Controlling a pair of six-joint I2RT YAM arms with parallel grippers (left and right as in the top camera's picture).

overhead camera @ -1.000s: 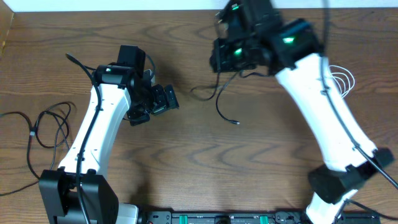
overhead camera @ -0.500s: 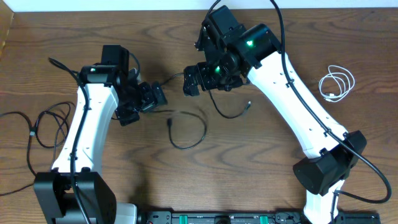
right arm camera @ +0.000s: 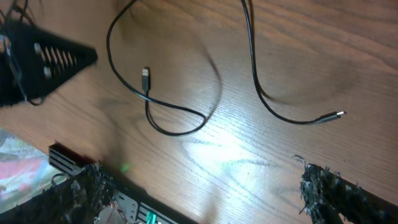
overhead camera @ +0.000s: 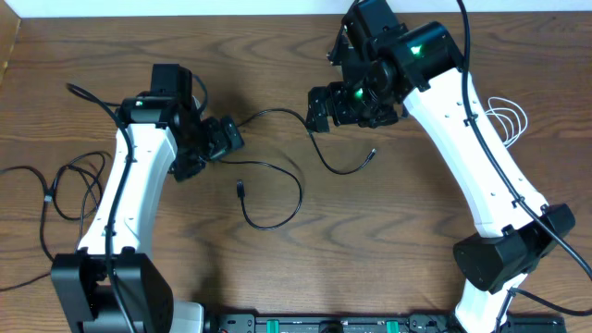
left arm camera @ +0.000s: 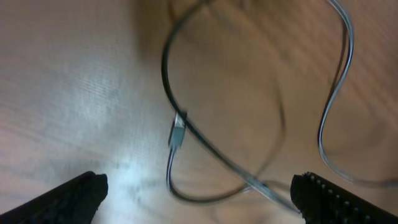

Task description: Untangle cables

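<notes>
Slack has replaced the lifted strand of a second ago. The middle black cable [overhead camera: 277, 217] arches partly up off the table [overhead camera: 416, 268], and its nearest stretch curls into an open hook that ends at its plug [overhead camera: 240, 188]. Well to the left of that cable, the second black cable [overhead camera: 65, 180] sits in its own loose coil, apart from it. Just beyond the hook, the left gripper [overhead camera: 225, 141] hovers with fingers spread and empty; whether the cable touches it I cannot tell. Farther along the cable, the right gripper [overhead camera: 319, 109] has let go and pulled back, fingers wide with nothing between them, near the cable's far bend. Well to the right of the cable, the white cable [overhead camera: 507, 118] lies coiled alone, partly behind the right arm [overhead camera: 481, 176]. By my judgement the three cords are now separate.
</notes>
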